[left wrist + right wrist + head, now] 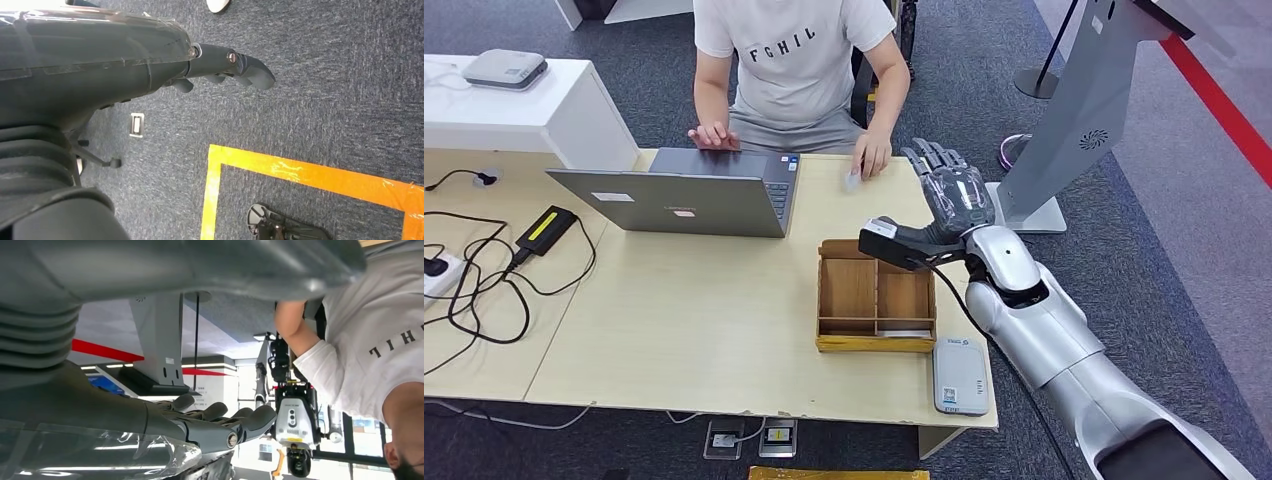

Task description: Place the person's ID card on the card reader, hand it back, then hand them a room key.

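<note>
My right hand hovers flat over the far right of the table with its fingers stretched out and nothing in them; it also appears in the right wrist view. Just beyond it the seated person's hand rests on the table with a small pale card at the fingertips. The grey card reader lies at the table's front right corner. Beside it stands a wooden divided box with a pale card in its front slot. My left hand hangs over the carpet, holding nothing.
An open grey laptop stands in front of the person. A power brick and black cables lie on the table's left. A grey kiosk stand rises just right of the table. Orange tape marks the floor.
</note>
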Controlling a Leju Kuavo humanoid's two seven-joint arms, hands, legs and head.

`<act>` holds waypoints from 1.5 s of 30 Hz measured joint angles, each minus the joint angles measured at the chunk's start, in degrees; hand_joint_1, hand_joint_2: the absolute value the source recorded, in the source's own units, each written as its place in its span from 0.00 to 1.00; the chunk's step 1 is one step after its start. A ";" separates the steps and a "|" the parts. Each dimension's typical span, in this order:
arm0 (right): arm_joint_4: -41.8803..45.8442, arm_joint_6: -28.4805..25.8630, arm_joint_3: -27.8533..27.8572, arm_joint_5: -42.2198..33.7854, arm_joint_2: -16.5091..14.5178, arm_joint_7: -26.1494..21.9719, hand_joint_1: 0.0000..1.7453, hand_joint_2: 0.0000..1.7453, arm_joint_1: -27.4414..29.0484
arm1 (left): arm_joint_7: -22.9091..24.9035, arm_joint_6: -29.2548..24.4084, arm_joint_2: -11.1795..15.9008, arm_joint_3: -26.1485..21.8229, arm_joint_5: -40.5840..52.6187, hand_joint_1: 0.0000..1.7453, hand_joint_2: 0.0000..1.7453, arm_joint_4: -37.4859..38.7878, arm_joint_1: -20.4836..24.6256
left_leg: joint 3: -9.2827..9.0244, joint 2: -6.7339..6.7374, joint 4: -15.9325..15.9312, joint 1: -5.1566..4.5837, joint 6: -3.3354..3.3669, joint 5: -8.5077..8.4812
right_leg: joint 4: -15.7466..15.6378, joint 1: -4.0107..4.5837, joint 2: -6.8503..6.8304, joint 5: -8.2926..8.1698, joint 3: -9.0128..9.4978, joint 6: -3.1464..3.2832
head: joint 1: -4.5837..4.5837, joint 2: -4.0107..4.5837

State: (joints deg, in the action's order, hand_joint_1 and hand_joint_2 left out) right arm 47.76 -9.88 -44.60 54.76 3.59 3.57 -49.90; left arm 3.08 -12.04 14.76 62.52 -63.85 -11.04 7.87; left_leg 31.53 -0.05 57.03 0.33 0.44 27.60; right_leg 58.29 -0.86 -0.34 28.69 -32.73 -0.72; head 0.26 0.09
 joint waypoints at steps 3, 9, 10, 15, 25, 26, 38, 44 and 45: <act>2.67 0.75 1.34 -0.78 0.42 0.88 0.00 0.00 1.47 | 0.01 -0.02 -0.01 -0.01 -0.43 0.00 0.00 0.00 -0.04 | -0.02 0.01 0.00 0.00 0.00 0.00 | 0.00 0.00 0.02 0.00 0.00 0.00 | 0.00 0.00; 11.98 3.72 4.92 -4.19 3.95 3.55 0.00 0.00 6.71 | 0.74 -0.37 0.02 -0.02 -1.03 0.00 0.00 0.00 -0.24 | -0.08 0.03 0.03 -0.01 0.00 0.01 | -0.05 0.00 0.03 0.00 -0.01 0.00 | 0.01 0.00; 14.08 4.54 5.57 -5.20 5.12 4.52 0.00 0.00 7.78 | 0.93 -0.39 0.03 -0.02 -1.04 0.00 0.00 0.00 -0.27 | -0.10 0.03 0.04 -0.01 0.00 0.01 | -0.06 0.00 0.03 0.00 0.00 0.00 | 0.01 0.00; 29.37 7.88 9.38 -11.81 14.40 10.05 0.00 0.00 14.71 | 2.21 -0.22 0.25 -0.03 -0.96 0.00 0.00 0.02 -0.71 | -0.02 0.00 0.06 -0.02 0.01 0.05 | -0.13 -0.02 -0.09 0.00 0.04 -0.01 | -0.01 0.00; 50.54 7.55 14.14 -18.42 27.16 15.62 0.00 0.25 22.85 | 2.71 -1.28 0.72 -0.03 -1.11 0.00 0.00 0.02 -0.75 | -0.09 0.23 0.06 0.02 -0.05 0.17 | -0.14 0.03 0.18 0.00 0.01 -0.01 | 0.02 0.00; 52.05 7.36 14.46 -18.70 28.09 16.28 0.00 0.50 23.65 | 2.71 -1.29 0.78 -0.03 -1.14 0.00 0.00 0.02 -0.75 | -0.10 0.25 0.06 0.03 -0.05 0.17 | -0.14 0.03 0.19 0.00 0.01 -0.01 | 0.01 0.00; 68.78 -1.39 13.55 -11.65 37.80 28.12 0.00 1.00 34.10 | 2.71 -3.35 0.99 -0.05 -1.79 0.00 0.00 0.02 -0.47 | -0.05 0.25 0.04 0.03 -0.04 0.21 | -0.15 0.03 0.18 0.03 0.02 -0.01 | 0.03 0.00; 69.92 -7.59 6.08 -6.84 40.16 31.10 0.00 1.00 34.68 | 2.71 -5.04 0.58 -0.21 -2.39 0.00 0.00 0.02 -0.20 | -0.04 0.17 0.04 0.04 -0.02 0.19 | -0.14 0.04 0.10 0.03 0.05 -0.01 | 0.02 0.00; 69.91 -8.29 5.11 -6.76 40.33 30.94 0.00 1.00 34.70 | 2.71 -5.24 0.52 -0.24 -2.55 0.00 0.00 0.02 -0.19 | -0.04 0.17 0.04 0.04 -0.03 0.19 | -0.14 0.04 0.10 0.03 0.05 -0.01 | 0.02 0.00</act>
State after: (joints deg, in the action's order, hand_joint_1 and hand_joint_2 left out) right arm 117.67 -18.18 -39.48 47.99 43.92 34.51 -15.20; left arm 5.79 -17.28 15.28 62.28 -66.40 -11.02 7.68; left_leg 31.50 0.12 57.07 0.37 0.41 27.78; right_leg 58.15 -0.82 -0.23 28.72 -32.68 -0.74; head 0.28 0.09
